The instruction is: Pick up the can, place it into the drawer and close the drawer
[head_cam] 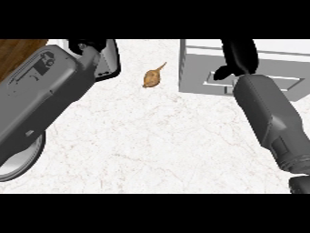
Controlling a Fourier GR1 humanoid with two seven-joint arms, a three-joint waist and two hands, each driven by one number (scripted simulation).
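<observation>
Here, head view —
Right hand [239, 57]: stretched over the grey drawer [251, 73] at the bench's [157, 136] far right; whether its fingers are apart or curled cannot be told.
Left hand [90, 48]: mostly hidden at the upper left; finger state cannot be told.
Can: not visible — possibly in the drawer or behind the hand.
Stray item: a brown object [154, 77] lies left of the drawer.
Advice: confirm the can sits inside, then push the front squarely.

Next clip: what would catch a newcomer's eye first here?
Two grey forearms cross the white marble counter. The right hand reaches over the grey drawer unit at upper right. A small brown thing lies mid-counter, and a plate peeks from under the left forearm.
</observation>
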